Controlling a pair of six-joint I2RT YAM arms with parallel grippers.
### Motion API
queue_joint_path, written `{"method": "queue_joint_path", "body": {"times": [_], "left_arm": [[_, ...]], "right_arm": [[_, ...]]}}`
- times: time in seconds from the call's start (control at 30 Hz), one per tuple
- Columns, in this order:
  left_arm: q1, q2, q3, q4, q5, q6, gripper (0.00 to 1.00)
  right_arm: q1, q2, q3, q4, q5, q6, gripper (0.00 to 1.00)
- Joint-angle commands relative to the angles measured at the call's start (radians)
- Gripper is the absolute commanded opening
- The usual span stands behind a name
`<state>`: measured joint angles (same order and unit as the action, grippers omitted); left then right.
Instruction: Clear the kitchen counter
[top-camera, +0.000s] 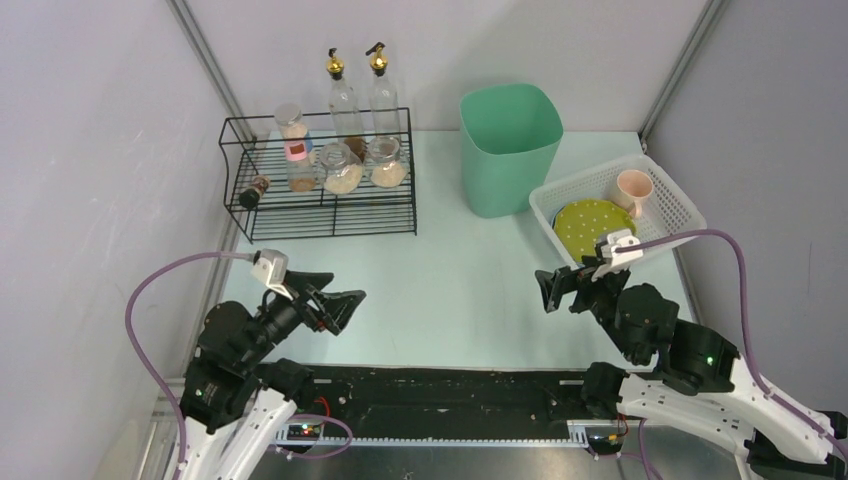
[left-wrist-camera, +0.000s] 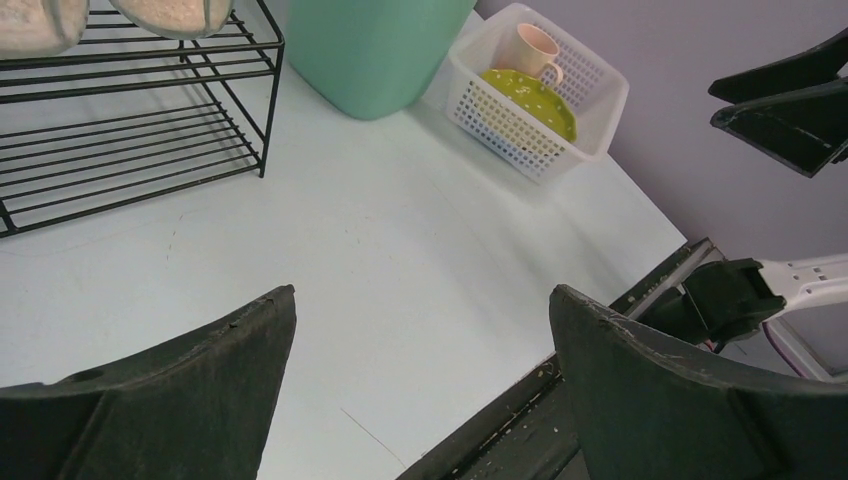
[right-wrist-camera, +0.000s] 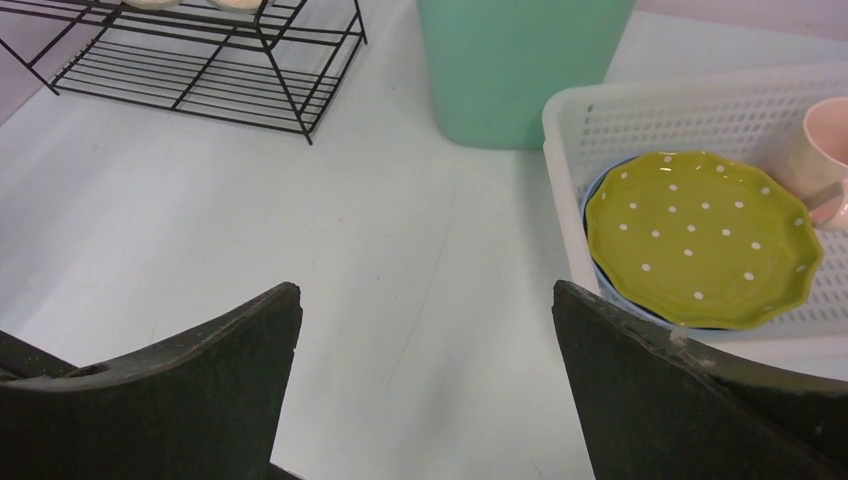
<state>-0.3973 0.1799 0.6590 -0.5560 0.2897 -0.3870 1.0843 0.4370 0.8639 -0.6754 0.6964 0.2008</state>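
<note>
The kitchen counter (top-camera: 460, 280) is a pale mint tabletop; its bare surface shows in the left wrist view (left-wrist-camera: 380, 260) and the right wrist view (right-wrist-camera: 300, 220). My left gripper (top-camera: 345, 305) hovers over the near left of the counter, jaws wide open, nothing between them (left-wrist-camera: 420, 310). Over the near right, beside the white basket, my right gripper (top-camera: 552, 288) stands open and holds nothing (right-wrist-camera: 425, 300).
A black wire rack (top-camera: 320, 175) at the back left carries jars and bottles. A mint-green bin (top-camera: 508, 148) stands at the back centre. The white basket (top-camera: 660, 195) at the right holds a green dotted plate (top-camera: 590, 225) and a pink cup (top-camera: 632, 190).
</note>
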Motion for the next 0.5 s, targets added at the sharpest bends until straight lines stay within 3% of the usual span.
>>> {"method": "queue_joint_path", "body": {"times": [0.0, 0.47], "left_arm": [[-0.004, -0.004, 0.010, 0.030, -0.023, 0.013, 1.00], [0.006, 0.043, 0.005, 0.033, 0.002, 0.005, 1.00]], "right_arm": [[0.006, -0.019, -0.047, 0.064, 0.028, 0.004, 0.99], [0.006, 0.033, -0.055, 0.071, 0.099, 0.073, 0.99]]}}
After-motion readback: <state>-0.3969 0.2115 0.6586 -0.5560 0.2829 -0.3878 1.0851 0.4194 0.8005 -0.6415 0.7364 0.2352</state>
